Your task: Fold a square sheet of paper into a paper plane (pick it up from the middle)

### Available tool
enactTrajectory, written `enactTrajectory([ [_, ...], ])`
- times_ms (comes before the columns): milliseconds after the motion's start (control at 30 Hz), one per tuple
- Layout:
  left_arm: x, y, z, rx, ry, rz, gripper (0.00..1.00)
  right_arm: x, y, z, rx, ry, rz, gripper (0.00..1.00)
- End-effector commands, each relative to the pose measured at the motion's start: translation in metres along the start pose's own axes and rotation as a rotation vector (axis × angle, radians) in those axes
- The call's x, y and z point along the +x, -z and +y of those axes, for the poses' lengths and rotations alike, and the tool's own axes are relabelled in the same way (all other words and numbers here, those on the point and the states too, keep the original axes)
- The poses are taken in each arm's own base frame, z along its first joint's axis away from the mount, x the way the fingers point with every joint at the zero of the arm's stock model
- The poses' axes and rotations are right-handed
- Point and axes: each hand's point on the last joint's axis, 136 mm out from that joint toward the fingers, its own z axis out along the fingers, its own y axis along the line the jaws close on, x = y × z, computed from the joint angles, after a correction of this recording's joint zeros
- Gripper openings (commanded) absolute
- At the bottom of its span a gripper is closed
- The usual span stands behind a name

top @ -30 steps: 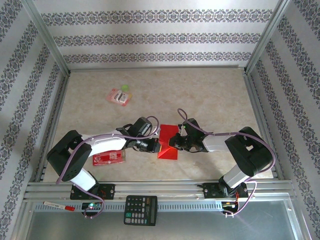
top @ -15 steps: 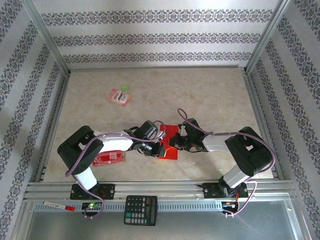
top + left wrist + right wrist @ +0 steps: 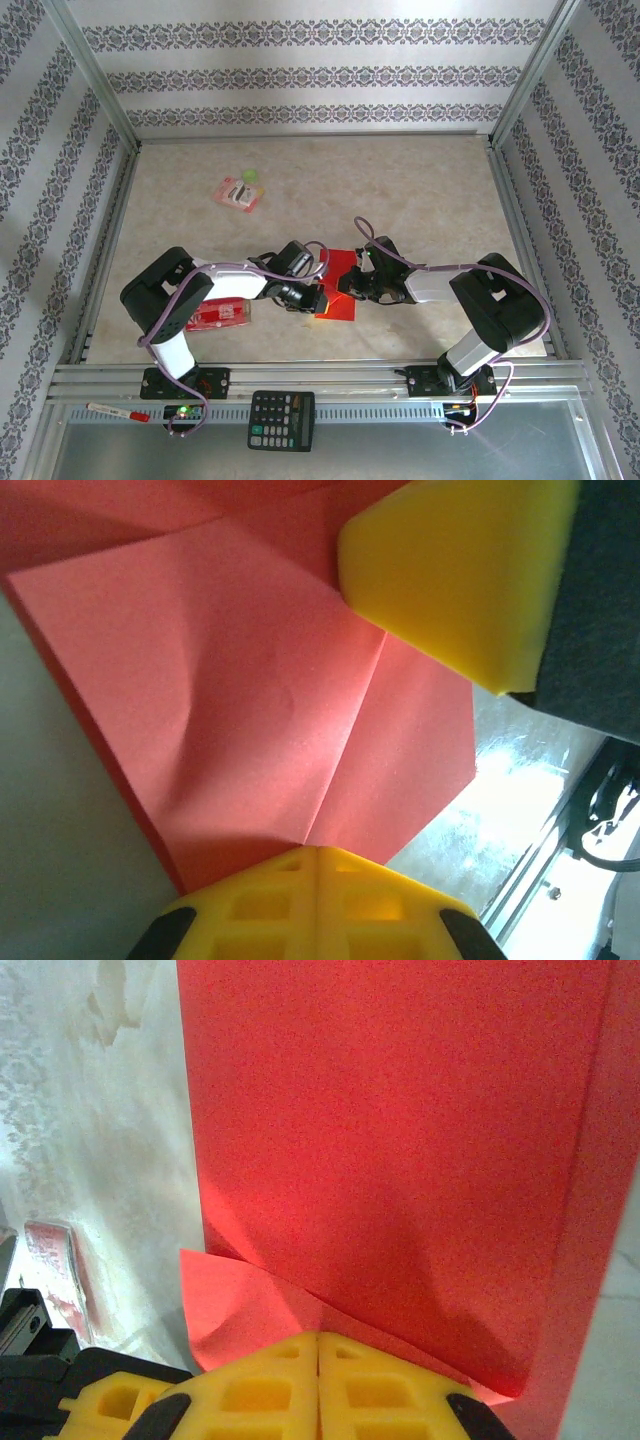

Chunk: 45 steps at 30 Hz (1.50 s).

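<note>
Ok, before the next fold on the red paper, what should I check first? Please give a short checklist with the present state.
1. Left tool shut, tips at the centre crease of the red paper: ok.
2. Right tool shut at a folded edge of the paper: ok.
3. Paper pinched or only pressed by the tools: cannot tell.
4. Flaps flat: not ok, one looks bulged.
5. Red packet apart from the paper: ok.
</note>
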Motion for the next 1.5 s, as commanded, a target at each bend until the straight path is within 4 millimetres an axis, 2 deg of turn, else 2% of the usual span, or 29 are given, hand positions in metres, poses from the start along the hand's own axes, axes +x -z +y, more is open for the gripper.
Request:
enactTrajectory([
  [0, 0.008, -0.002, 0.018, -0.022, 0.05, 0.024, 0.0, 0.032, -0.002, -0.074, 0.259, -0.069, 0.073, 0.07],
  [333, 0.027, -0.002, 0.028, -0.005, 0.109, 0.06, 0.0, 0.034, -0.001, -0.078, 0.278, -0.068, 0.079, 0.07],
  [867, 0.04, 0.005, 0.053, -0.099, 0.168, 0.071, 0.0, 0.03, 0.0, -0.074, 0.276, -0.053, 0.073, 0.07],
  [1000, 0.044, 0.002, 0.059, -0.122, 0.172, 0.092, 0.0, 0.023, -0.001, -0.058, 0.226, -0.032, 0.069, 0.09],
  [1267, 0.049, -0.002, 0.069, -0.156, 0.174, 0.118, 0.0, 0.001, 0.006, 0.005, 0.04, 0.026, 0.03, 0.15],
  [1367, 0.052, -0.002, 0.072, -0.164, 0.178, 0.122, 0.0, 0.003, 0.012, 0.023, -0.014, 0.042, 0.025, 0.16],
  [1467, 0.052, -0.003, 0.073, -0.164, 0.179, 0.124, 0.0, 0.011, 0.013, 0.029, -0.033, 0.045, 0.033, 0.16],
])
